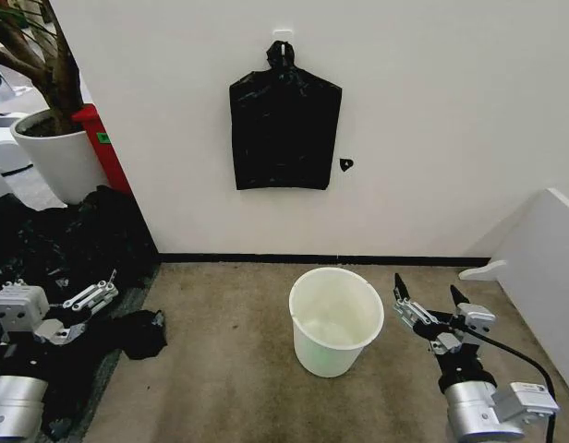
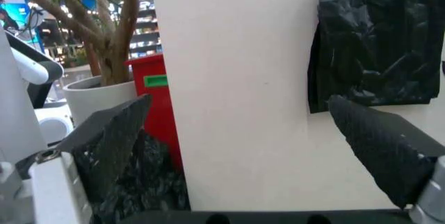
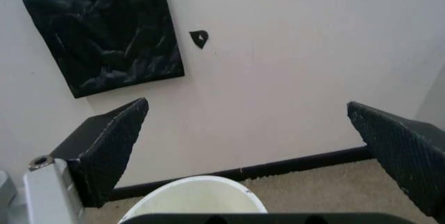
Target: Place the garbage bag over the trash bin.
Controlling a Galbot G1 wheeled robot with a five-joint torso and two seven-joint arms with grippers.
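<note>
The trash bin, a small round cream-white bucket, stands upright and empty on the carpet in front of the wall; its rim also shows in the right wrist view. A small crumpled black film bag, apparently the garbage bag, lies on the carpet left of the bin. My left gripper hangs open just left of that bag, holding nothing. My right gripper is open and empty just right of the bin, pointing at the wall.
A flat black knotted bag hangs on the wall above the bin. A large heap of black film, a red box and a white plant pot fill the left. A white panel borders the right.
</note>
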